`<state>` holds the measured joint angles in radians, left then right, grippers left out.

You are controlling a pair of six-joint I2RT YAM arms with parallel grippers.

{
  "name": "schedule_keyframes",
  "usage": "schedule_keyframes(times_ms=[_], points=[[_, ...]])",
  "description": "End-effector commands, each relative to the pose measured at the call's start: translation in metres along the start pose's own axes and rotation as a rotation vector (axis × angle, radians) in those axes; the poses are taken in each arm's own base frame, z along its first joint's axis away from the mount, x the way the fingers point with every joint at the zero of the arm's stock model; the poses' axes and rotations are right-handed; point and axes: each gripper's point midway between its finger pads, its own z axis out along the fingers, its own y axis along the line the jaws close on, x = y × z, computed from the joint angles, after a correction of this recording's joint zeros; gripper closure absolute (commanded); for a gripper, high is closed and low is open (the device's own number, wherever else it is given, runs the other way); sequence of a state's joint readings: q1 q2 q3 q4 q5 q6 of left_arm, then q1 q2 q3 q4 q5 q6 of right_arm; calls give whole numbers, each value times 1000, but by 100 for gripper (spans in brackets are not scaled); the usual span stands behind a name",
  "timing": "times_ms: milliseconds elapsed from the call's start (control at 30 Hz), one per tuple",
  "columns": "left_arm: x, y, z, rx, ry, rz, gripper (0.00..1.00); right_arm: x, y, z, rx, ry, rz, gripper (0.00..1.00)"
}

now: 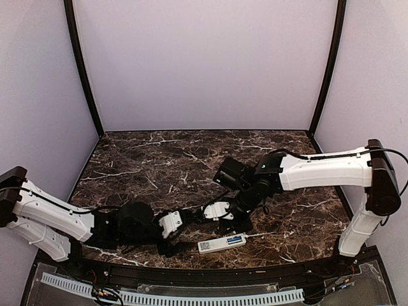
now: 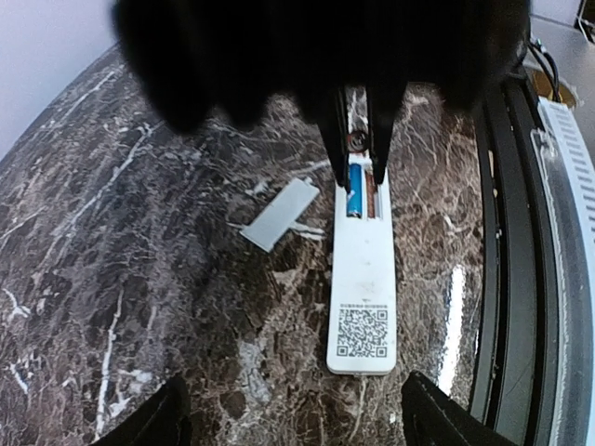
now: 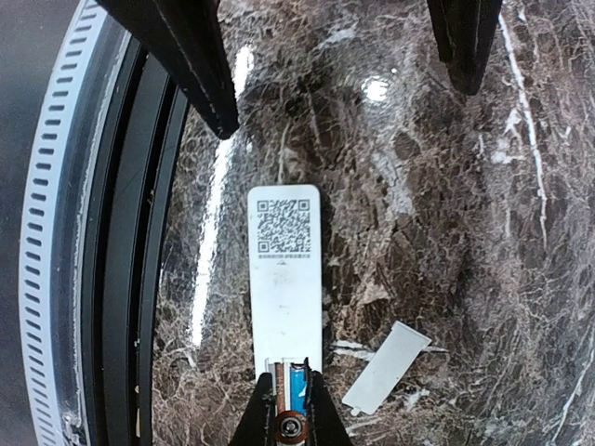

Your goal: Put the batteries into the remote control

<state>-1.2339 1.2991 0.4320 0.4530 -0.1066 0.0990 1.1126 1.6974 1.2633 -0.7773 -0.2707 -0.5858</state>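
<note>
Both batteries (image 2: 354,190) look seated side by side in the recess of the remote control (image 2: 364,269), which lies back-up on the worktop (image 1: 159,159) near the front edge. The right end effector (image 3: 290,379), fingers nearly pressed together, has its tips down around them. Best bet imo: push straight down, gently, so the remote doesn't skate. The left end effector (image 3: 344,110) hovers spread wide over the sticker end, its arm stretched low. The right arm folds in from the right, wrist tipped down.

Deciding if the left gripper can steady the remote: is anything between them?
Nothing visible does. The open left gripper faces the sticker end of the remote control directly. The shut right gripper sits at the far, battery end, and the grey cover lies aside.
</note>
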Motion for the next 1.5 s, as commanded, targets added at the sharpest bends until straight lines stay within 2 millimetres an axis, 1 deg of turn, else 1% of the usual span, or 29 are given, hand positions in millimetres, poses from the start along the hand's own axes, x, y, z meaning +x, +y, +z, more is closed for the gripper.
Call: schedule_keyframes(times_ms=[0,33,67,100,167,200,233,267,300,367,500,533,567,600,700,800,867,933,1067,1100,1233,1333,1433,1467], points=[[1,-20,15,92,-29,100,23,-1,8,-2,-8,-56,-81,100],[6,-25,20,117,-17,111,22,1,10,0,-14,-56,-86,100],[2,-31,23,150,-21,113,22,2,10,2,-16,-52,-92,100],[8,-34,29,165,2,117,22,5,10,4,-13,-44,-95,100],[15,-39,35,191,15,118,22,10,9,8,-13,-27,-99,100],[12,-40,36,193,-6,116,22,12,10,10,-15,-27,-102,100],[20,-43,35,211,3,106,21,12,11,12,-18,-33,-101,100],[18,-42,36,214,-19,96,21,11,12,13,-21,-44,-102,100],[21,-46,35,247,-18,81,21,11,13,14,-25,-54,-102,100],[26,-49,37,271,-15,73,21,10,15,15,-29,-73,-104,100],[32,-46,41,267,-29,59,23,6,18,16,-40,-104,-103,100],[33,-41,40,256,-50,27,23,5,18,16,-40,-113,-105,100],[33,-39,39,263,-65,6,23,5,19,16,-42,-117,-104,100],[33,-33,35,254,-102,-25,24,6,20,17,-41,-117,-104,100],[29,-27,25,245,-173,-30,24,11,20,19,-30,-116,-104,100],[35,-32,25,271,-174,17,24,12,19,17,-16,-125,-106,100],[37,-38,25,296,-210,67,25,13,17,15,-10,-128,-97,100],[35,-40,26,299,-266,92,25,13,17,14,-12,-135,-91,100],[35,-44,33,309,-306,110,25,12,19,14,-21,-152,-92,100],[39,-44,36,312,-286,111,25,12,20,15,-24,-154,-94,100],[40,-37,48,272,-268,120,25,13,19,19,-19,-154,-101,100],[41,-34,51,250,-269,114,26,14,19,21,-17,-158,-103,100],[42,-37,54,262,-278,118,31,16,17,23,-11,-153,-103,100],[42,-37,55,263,-277,119,35,16,17,24,-10,-148,-105,100]])
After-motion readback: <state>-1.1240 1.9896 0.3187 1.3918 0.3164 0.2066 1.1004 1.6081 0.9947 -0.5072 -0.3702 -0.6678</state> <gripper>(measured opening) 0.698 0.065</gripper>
